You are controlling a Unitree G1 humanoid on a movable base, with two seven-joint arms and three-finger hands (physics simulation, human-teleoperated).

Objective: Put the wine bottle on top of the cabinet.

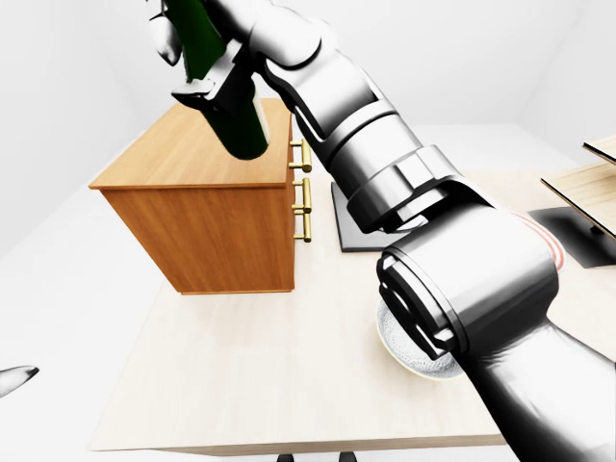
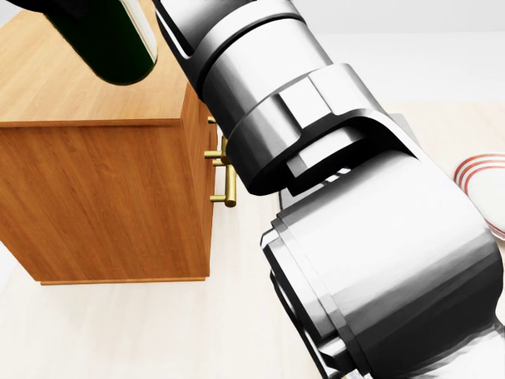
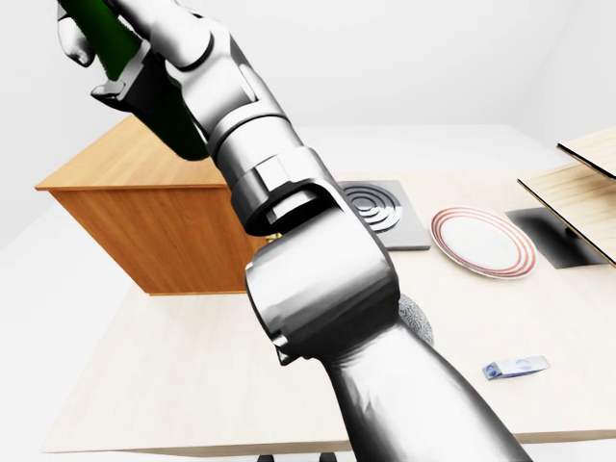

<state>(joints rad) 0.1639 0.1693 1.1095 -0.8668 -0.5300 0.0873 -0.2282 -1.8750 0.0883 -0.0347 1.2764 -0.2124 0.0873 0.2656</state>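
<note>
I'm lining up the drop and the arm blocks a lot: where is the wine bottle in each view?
Left-eye view: wine bottle at top left, tilted, gripped by the right hand, over the cabinet.
Head view: only its dark base at the top left corner, above the cabinet top.
Right-eye view: top left, mostly behind the hand.
Shared landmark: the wooden cabinet.

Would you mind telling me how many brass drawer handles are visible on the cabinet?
3: one handle near the cabinet's top edge, two more directly below it in the left-eye view. The arm may hide more.
</note>
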